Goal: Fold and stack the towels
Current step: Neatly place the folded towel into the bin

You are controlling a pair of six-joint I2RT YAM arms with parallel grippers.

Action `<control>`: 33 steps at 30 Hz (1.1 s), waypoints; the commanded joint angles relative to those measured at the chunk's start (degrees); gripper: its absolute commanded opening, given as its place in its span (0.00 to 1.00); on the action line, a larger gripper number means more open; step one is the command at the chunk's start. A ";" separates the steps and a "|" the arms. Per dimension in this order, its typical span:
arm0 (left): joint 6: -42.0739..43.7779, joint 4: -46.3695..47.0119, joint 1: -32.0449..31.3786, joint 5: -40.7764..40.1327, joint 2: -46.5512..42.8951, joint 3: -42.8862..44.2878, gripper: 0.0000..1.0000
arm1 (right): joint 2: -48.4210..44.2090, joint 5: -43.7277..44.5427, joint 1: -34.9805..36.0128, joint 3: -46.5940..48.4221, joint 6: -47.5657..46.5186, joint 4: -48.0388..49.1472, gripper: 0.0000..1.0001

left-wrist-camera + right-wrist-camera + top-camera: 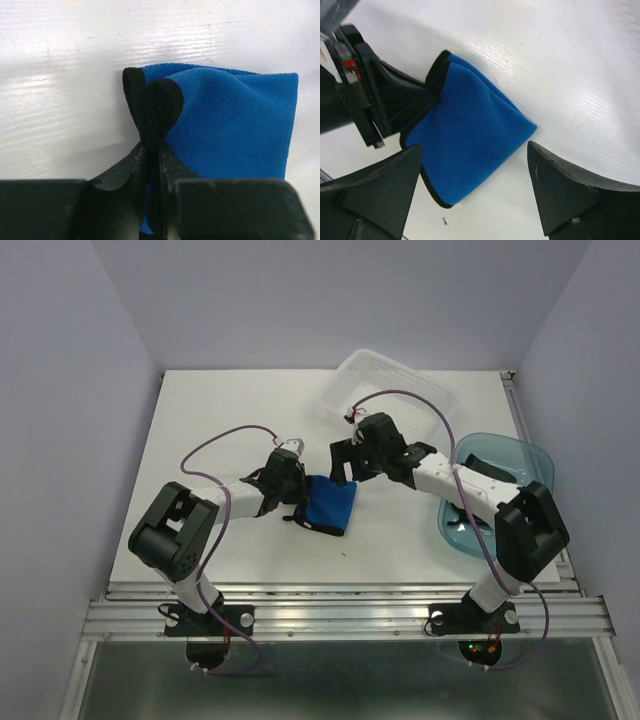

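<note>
A bright blue towel (331, 504) with dark edging lies folded on the white table near its middle. It also shows in the left wrist view (235, 120) and the right wrist view (470, 145). My left gripper (293, 507) is shut on the towel's dark-edged left corners, which bunch between its fingers (150, 165). My right gripper (345, 470) hovers well above the towel's far edge, open and empty, its fingertips (555, 185) wide apart on either side of the towel. No other towels are in view.
A white perforated basket (390, 390) lies at the back of the table. A translucent blue-green tray (520, 455) sits at the right edge, partly under my right arm.
</note>
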 commanded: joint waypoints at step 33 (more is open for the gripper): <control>3.83 -1.30 -1.21 3.35 -0.87 -0.84 0.00 | 29.10 -11.51 0.39 25.09 -40.49 -12.98 0.70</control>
